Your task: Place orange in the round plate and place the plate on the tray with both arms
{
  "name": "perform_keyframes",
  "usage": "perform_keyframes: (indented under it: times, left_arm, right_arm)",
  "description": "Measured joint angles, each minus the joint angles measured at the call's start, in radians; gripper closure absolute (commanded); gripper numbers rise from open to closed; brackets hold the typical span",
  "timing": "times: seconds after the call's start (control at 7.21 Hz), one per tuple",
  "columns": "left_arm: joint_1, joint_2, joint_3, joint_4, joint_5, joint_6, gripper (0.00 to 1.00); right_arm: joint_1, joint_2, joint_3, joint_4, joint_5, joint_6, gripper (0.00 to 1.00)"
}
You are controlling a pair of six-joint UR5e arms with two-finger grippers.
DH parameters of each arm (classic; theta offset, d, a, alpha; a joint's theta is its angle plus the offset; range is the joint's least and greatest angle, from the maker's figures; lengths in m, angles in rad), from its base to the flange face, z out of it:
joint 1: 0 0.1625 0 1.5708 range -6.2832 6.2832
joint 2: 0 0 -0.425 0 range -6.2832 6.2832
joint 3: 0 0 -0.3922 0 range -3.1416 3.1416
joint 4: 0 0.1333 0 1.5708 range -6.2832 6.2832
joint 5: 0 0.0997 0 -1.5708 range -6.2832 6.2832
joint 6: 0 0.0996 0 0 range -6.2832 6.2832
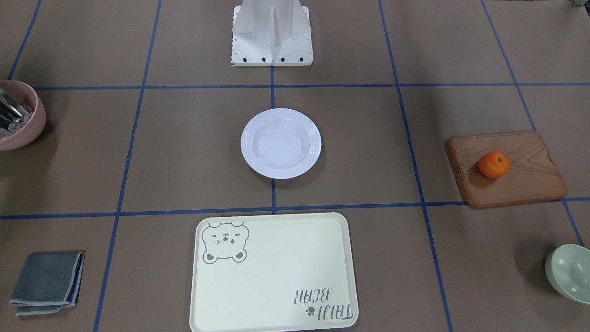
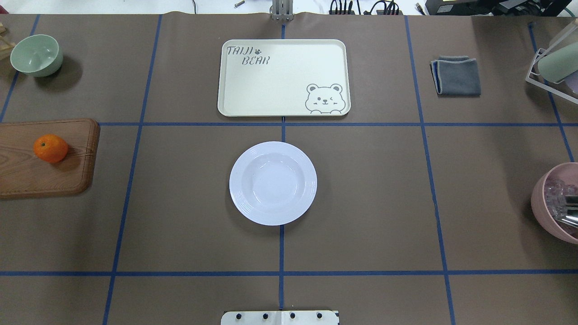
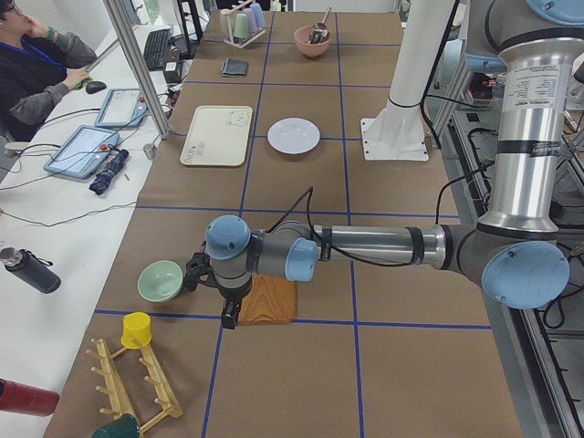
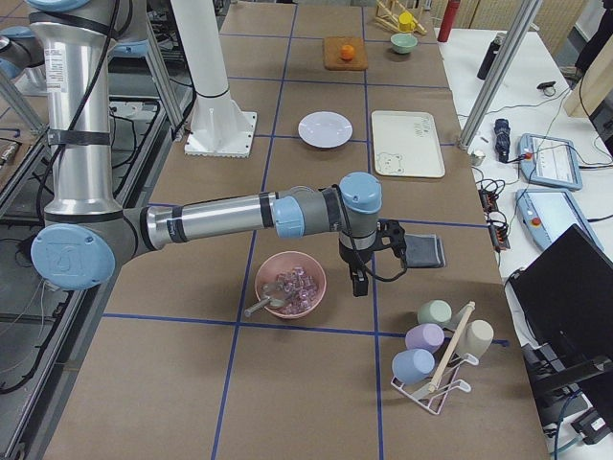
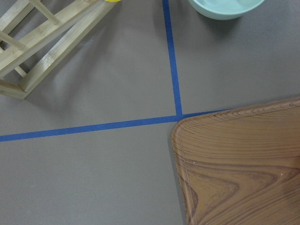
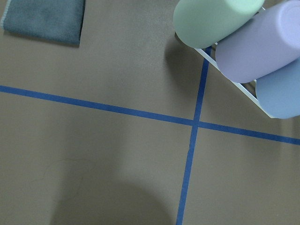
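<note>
Plainly nothing of the task is done yet: the orange (image 2: 50,148) sits on the brown wooden board (image 2: 27,176) at the robot's left end of the surface (image 2: 361,203), well apart from the round plate (image 2: 272,183), which lies empty at the centre on a blue tape line. The tray (image 2: 284,76) rests bare just beyond the plate, on the side away from the robot, so the later two-armed carry should be a short one. The left claw (image 3: 193,274) hangs over the surface between the board's corner and the pale green bowl (image 2: 36,55). It shows only in the side view, and it is open. That arm is the nearer one to the fruit, so it is likely meant to fetch it. The right claw (image 4: 397,245) hangs far off at the other end, between the pink bowl (image 2: 557,203) and the grey cloth (image 2: 457,76). It is open too, and it probably waits there for the plate lift.
</note>
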Motion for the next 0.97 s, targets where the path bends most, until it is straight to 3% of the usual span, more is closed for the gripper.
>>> perform_keyframes:
  times: [0.55, 0.97]
  left_arm:
    - [0.0, 0.001, -0.02, 0.003, 0.009, -0.002, 0.02]
    - [0.0, -0.005, -0.063, -0.002, 0.006, -0.002, 0.02]
  right_arm:
    - [0.0, 0.006, 0.017, 0.024, 0.0, -0.007, 0.0]
    - [0.004, 0.001, -0.001, 0.173, -0.003, 0.008, 0.0]
